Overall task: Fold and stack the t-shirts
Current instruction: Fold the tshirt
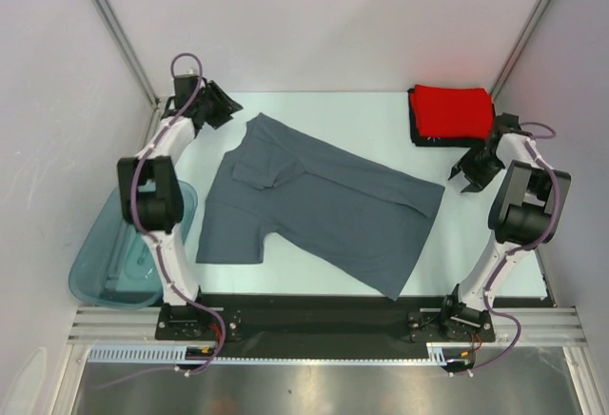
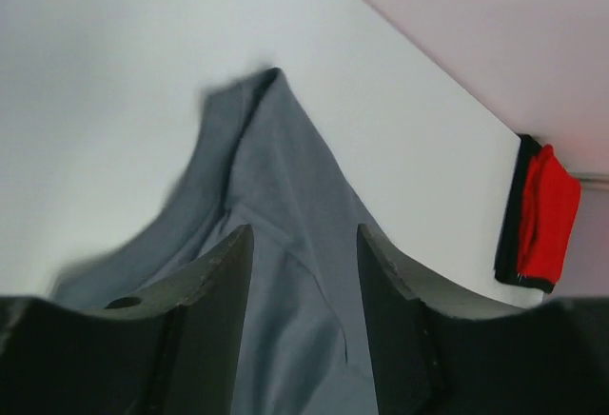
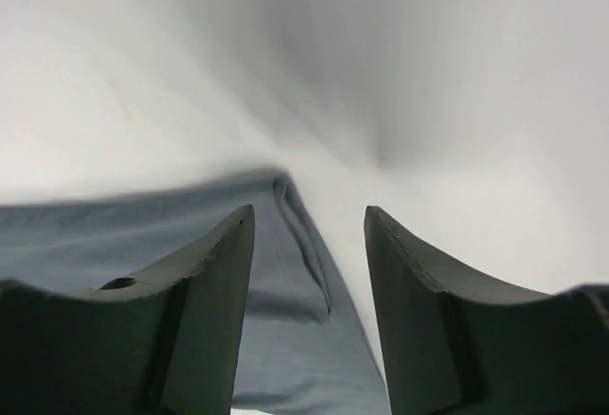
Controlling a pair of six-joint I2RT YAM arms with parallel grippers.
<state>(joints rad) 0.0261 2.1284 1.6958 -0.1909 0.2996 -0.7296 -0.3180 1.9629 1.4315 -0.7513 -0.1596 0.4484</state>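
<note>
The slate blue-grey t-shirt (image 1: 314,201) lies spread and partly folded across the middle of the table. The folded red t-shirt (image 1: 451,110) sits on the folded black t-shirt (image 1: 419,131) at the back right; both also show in the left wrist view, the red t-shirt (image 2: 550,213) on the black one (image 2: 511,229). My left gripper (image 1: 225,108) is open and empty above the shirt's back-left corner (image 2: 285,206). My right gripper (image 1: 468,171) is open and empty just off the shirt's right corner (image 3: 295,244).
A translucent teal plastic tub (image 1: 128,258) sits on the table at its left edge beside the left arm. White walls enclose the table on the back and sides. The black rail (image 1: 324,312) runs along the near edge.
</note>
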